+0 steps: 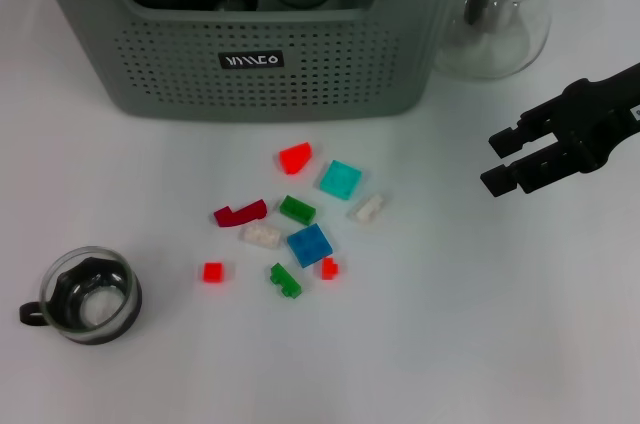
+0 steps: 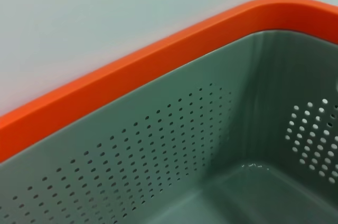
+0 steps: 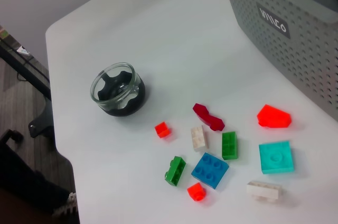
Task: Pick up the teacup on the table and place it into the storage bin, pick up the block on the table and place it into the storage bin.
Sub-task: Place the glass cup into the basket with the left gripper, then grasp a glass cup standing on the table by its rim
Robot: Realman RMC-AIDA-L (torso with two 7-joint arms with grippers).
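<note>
The glass teacup (image 1: 90, 296) with a dark base and black handle stands upright at the table's front left; it also shows in the right wrist view (image 3: 117, 89). Several small blocks lie loose mid-table, among them a blue block (image 1: 310, 245) (image 3: 210, 170), a teal one (image 1: 340, 179) and an orange-red one (image 1: 295, 157). The grey-green storage bin (image 1: 250, 64) (image 3: 296, 39) stands at the back, with dark things and glass inside. My right gripper (image 1: 492, 162) hovers open at the right, empty, well apart from the blocks. My left gripper is out of view.
A clear glass teapot (image 1: 505, 9) with a black lid stands right of the bin. The left wrist view shows a perforated grey-green wall (image 2: 174, 155) and floor under an orange rim (image 2: 158, 60). The table's edge (image 3: 59, 129) lies just beyond the teacup.
</note>
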